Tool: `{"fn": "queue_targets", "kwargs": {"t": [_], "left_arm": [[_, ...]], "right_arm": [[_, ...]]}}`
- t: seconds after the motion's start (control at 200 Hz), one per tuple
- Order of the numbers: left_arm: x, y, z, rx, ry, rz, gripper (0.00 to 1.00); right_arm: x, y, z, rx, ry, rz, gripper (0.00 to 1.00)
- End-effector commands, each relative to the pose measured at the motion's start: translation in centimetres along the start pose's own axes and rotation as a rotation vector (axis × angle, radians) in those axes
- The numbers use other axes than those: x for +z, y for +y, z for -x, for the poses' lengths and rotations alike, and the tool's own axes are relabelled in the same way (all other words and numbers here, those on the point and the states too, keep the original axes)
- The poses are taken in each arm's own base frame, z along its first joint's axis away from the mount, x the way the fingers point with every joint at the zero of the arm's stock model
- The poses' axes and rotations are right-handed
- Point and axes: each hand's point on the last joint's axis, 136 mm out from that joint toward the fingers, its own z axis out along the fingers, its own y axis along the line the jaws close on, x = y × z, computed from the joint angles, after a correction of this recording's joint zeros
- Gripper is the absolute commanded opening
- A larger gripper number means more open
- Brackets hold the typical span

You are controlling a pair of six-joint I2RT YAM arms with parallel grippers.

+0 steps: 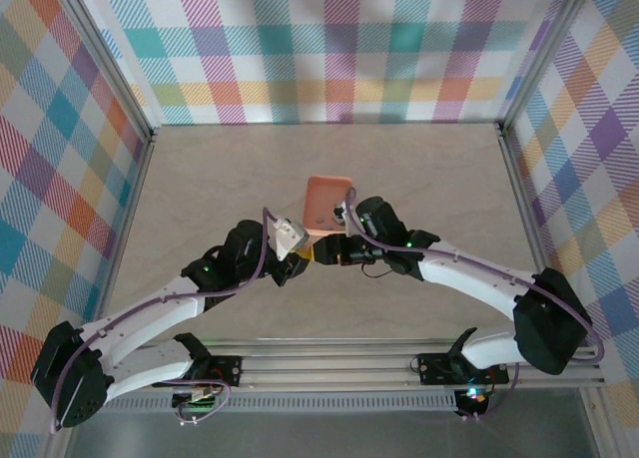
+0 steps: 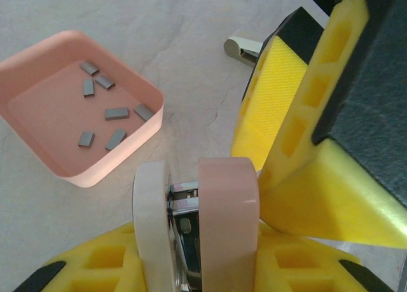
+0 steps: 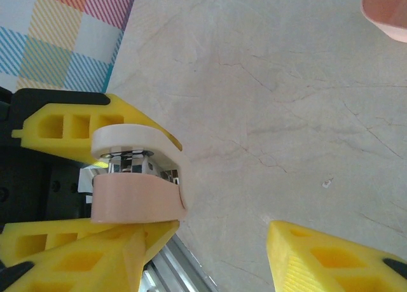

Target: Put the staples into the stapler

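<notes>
Evidently nothing is loaded yet: the staples (image 2: 116, 113) lie loose in the salmon tray (image 2: 117, 163) in the middle of the table. The left gripper (image 2: 197, 263) is clamped on the stapler (image 2: 226, 209) near the tray. The right gripper (image 3: 210, 241) waits beside it, fingers apart and empty, with the opening and feeding judged undone.

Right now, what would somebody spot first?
The pink-and-white stapler stands out, closed, with shiny metal between its halves, clamped between the bright yellow fingers of the left gripper. Beside it on the table, a salmon tray holds seven little grey staples.
</notes>
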Motion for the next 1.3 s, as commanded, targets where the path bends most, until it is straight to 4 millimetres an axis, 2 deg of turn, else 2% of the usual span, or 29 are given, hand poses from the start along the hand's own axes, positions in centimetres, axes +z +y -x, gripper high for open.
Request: {"fn": "queue_targets", "kwargs": {"t": [0.0,0.155,0.415,0.665,0.755,0.845,0.92,1.035,1.09,1.18,1.295], "left_arm": [[0.0,-0.8,1.1,0.024,-0.05,-0.037,0.25],[0.0,-0.9,1.2,0.025,-0.052,-0.045,0.25],[0.1,-1.2,1.3,0.024,-0.056,-0.06,0.25],[0.1,-1.5,1.3,0.023,-0.058,-0.075,0.25],[0.1,-1.4,1.3,0.022,-0.058,-0.073,0.25],[0.1,-1.5,1.4,0.022,-0.061,-0.073,0.25],[0.0,-1.5,1.5,0.022,-0.064,-0.076,0.25],[0.0,-1.6,1.5,0.02,-0.063,-0.078,0.26],[-0.1,-1.5,1.6,0.018,-0.062,-0.076,0.32],[-0.5,-1.6,1.8,0.013,-0.058,-0.076,0.53],[-1.3,-1.9,1.9,0.021,-0.063,-0.089,0.7]], "right_arm": [[-1.7,2.2,1.2,-0.057,-0.082,0.054,0.53],[-2.1,2.9,1.3,-0.064,-0.091,0.083,0.54],[-0.7,3.3,1.8,-0.048,-0.06,0.107,0.53],[0.1,3.4,2.3,-0.038,-0.068,0.127,0.48],[0.4,3.2,2.3,-0.03,-0.063,0.128,0.43],[0.6,3.1,2.0,-0.025,-0.053,0.127,0.33],[0.6,3.0,1.9,-0.023,-0.047,0.127,0.31],[0.6,2.8,1.8,-0.04,-0.046,0.119,0.22],[0.4,2.6,1.6,-0.06,-0.048,0.104,0.19],[-0.2,1.8,1.3,-0.114,-0.049,0.055,0.16],[-1.8,0.7,1.2,-0.224,-0.055,-0.004,0.14]]}}
